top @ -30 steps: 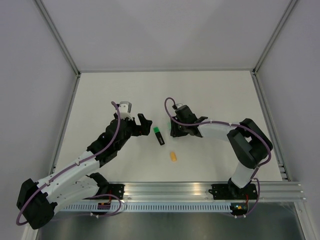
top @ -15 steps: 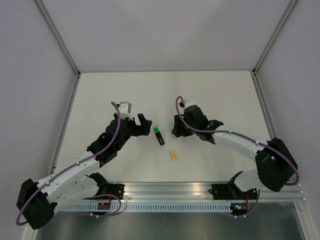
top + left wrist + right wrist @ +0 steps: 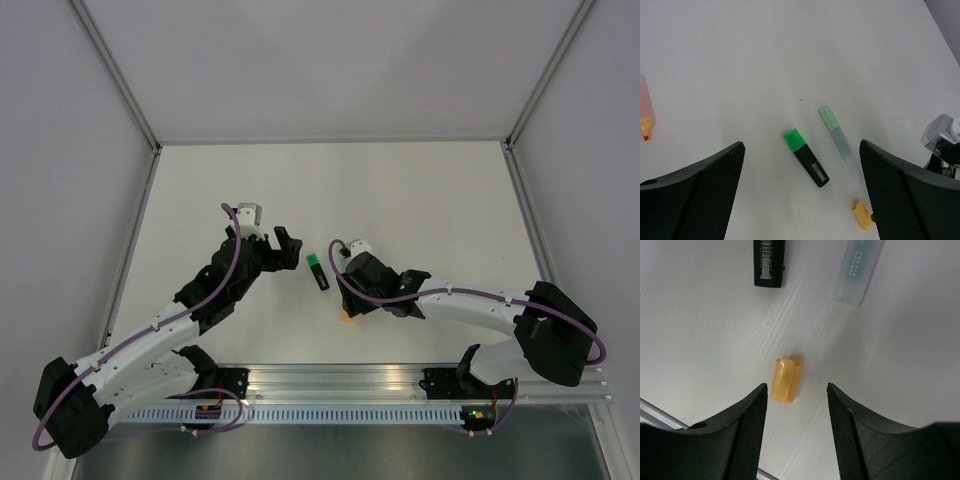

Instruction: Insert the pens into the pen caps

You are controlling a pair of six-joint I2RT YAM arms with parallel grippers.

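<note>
Top external: white tabletop [image 3: 420, 200], grey walls [image 3: 330, 60]; left gripper [image 3: 278, 250], right gripper [image 3: 797, 390] agape, empty.

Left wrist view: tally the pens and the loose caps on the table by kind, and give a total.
Pens: 3 (black pen with a green end, pale green pen, pale orange pen cut off by the left edge)
Loose caps: 1 (orange-yellow cap)
Total: 4
</note>
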